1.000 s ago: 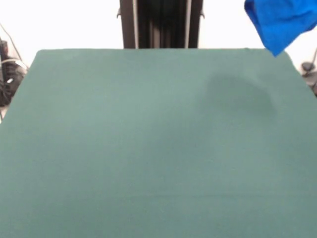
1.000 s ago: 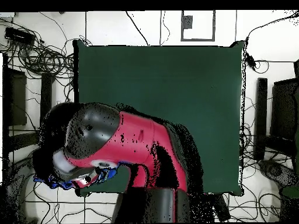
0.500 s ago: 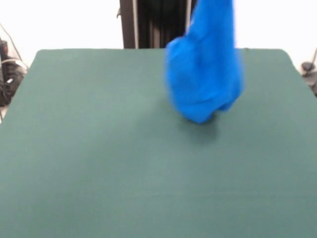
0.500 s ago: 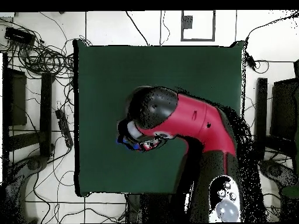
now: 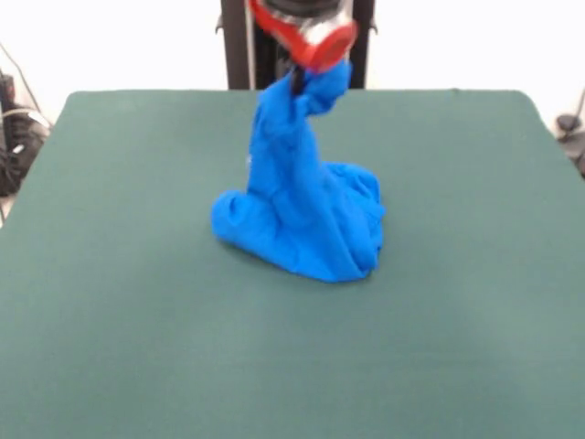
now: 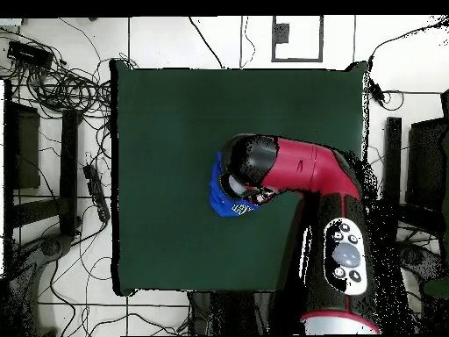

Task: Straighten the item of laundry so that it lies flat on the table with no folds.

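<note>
The item of laundry (image 5: 306,215) is a bright blue shirt, pulled up into a tall peak at the middle of the green table (image 5: 128,320). Its lower part lies bunched in a heap on the felt, and its print shows only in the overhead view. My gripper (image 5: 306,80) holds the peak from above, shut on the cloth just below the red wrist. In the overhead view the red arm covers most of the shirt, and only a blue edge of the item of laundry (image 6: 221,198) shows to the arm's left on the table (image 6: 175,114).
Tangled cables (image 6: 53,83) lie on the floor off the table's left side in the overhead view. Dark boxes (image 6: 393,175) stand off its right side. More cables (image 5: 14,133) show at the left edge of the front view.
The arm swung from the table's far right corner to its middle and came down. The shirt, hanging free before, now rests its lower part in a heap on the felt.
</note>
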